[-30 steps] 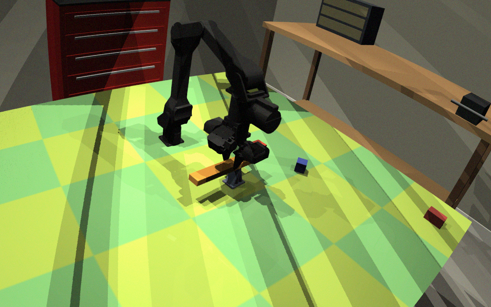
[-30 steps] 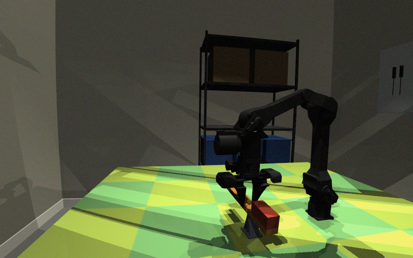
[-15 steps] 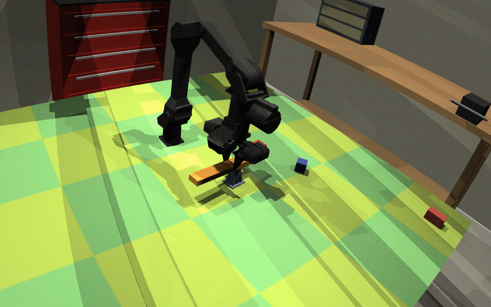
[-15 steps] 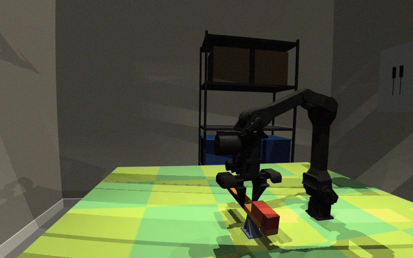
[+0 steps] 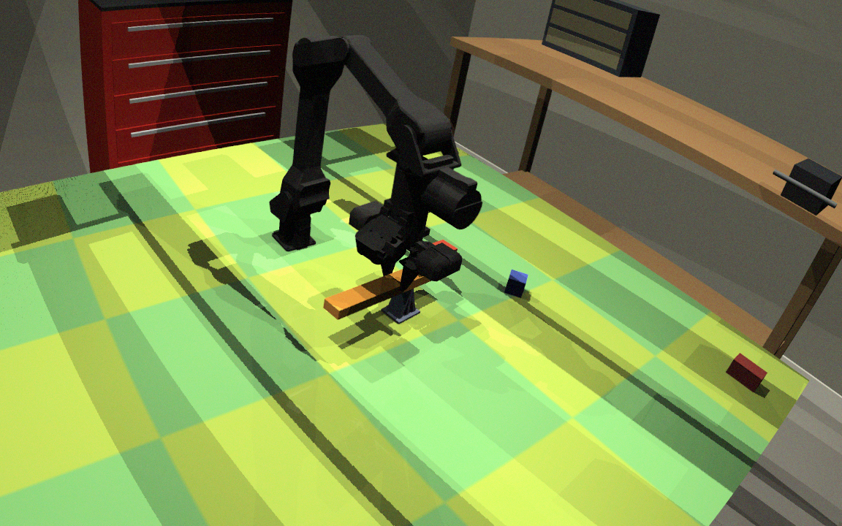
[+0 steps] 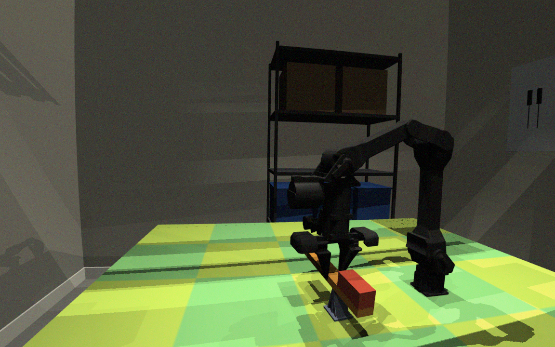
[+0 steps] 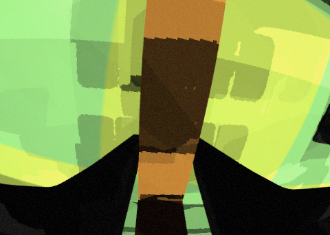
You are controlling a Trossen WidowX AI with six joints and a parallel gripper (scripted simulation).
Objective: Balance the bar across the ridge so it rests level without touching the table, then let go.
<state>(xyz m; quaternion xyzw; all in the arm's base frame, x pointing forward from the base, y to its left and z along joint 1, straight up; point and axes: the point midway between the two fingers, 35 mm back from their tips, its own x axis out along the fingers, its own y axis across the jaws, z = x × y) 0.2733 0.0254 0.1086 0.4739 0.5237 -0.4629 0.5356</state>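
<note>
In the exterior view, nearest the camera, a red block (image 6: pixel 356 289) sits on the near end of the orange bar (image 5: pixel 362 295) (image 6: pixel 333 279) (image 7: pixel 182 18). The bar's long axis runs from this weighted end back and to the left, away from the camera. It lies over the grey ridge stand (image 5: pixel 402 306) (image 6: pixel 337 307), whose flat foot rests on the checkered table (image 5: pixel 371 483) (image 6: pixel 141 310) (image 7: pixel 31 66); both bar ends are above the table. Whether the bar bears on the ridge cannot be determined.

Just behind the stand, the gripper (image 5: pixel 396 277) (image 6: pixel 334 272) (image 7: pixel 166 143) points down, its fingers clamped on the bar, one on each side. Farther back to the right stands the arm's base (image 5: pixel 285 244) (image 6: pixel 429 292). Beyond the table is a shelf rack (image 6: pixel 277 142) with brown boxes (image 6: pixel 311 87) above and blue bins (image 6: pixel 372 200) below.

The top view shows the plain end of the bar pointing toward lower left, with most of the red block hidden by the gripper. It alone shows a small blue block (image 5: pixel 515 283), a dark red block (image 5: pixel 745 372) near the table edge, a wooden workbench (image 5: pixel 672 120) and a red drawer cabinet (image 5: pixel 98 85). The wrist view shows the bar running lengthwise between the fingers.
</note>
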